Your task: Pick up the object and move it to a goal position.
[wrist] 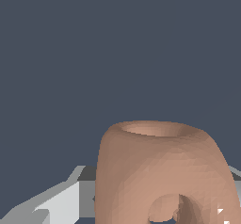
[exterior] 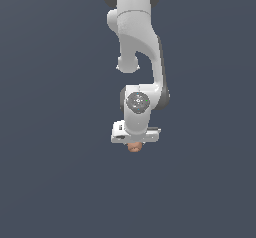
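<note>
The object (exterior: 133, 147) is a small tan-orange rounded lump. In the exterior view it peeks out from under the white hand of my gripper (exterior: 134, 141), which hangs over it and hides most of it. In the wrist view the object (wrist: 160, 171) fills the lower frame, very close, with a shallow ring-like rim on top and a hole low in its side. Grey fingers (wrist: 61, 202) lie against its flanks on both sides, so the gripper is shut on it.
A flat, uniform dark blue-grey surface (exterior: 55, 182) fills both views around the arm. No other objects, containers or edges show. No goal marker is visible.
</note>
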Robot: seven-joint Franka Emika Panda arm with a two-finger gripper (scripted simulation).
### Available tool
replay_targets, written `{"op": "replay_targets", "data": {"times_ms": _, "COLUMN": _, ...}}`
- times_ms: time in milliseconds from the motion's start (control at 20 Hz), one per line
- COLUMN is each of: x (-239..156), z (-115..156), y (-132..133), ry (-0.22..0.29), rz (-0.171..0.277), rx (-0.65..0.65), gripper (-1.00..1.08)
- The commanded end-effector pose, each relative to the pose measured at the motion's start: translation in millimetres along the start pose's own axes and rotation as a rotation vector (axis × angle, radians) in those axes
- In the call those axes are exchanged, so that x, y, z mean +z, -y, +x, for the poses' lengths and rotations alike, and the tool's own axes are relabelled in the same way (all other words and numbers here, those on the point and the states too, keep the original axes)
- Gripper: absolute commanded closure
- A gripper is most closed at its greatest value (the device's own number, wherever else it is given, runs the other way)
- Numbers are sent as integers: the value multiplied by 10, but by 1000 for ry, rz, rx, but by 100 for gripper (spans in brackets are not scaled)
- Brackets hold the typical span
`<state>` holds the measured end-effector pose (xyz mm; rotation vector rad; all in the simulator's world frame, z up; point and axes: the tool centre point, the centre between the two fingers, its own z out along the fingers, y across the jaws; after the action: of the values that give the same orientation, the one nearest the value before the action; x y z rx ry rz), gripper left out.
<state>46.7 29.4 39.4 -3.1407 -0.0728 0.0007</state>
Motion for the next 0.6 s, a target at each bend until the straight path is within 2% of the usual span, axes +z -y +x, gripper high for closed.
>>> {"op": "replay_targets", "data": {"times_ms": 0, "x": -4, "z": 12, "y": 16, "ry": 0, "rz": 0, "rx": 0, "gripper": 108}}
{"op": "replay_targets", "data": {"times_ms": 550, "x": -93, "z": 267, "y": 323, "ry": 0, "rz": 0, "rx": 0, "gripper": 108}}
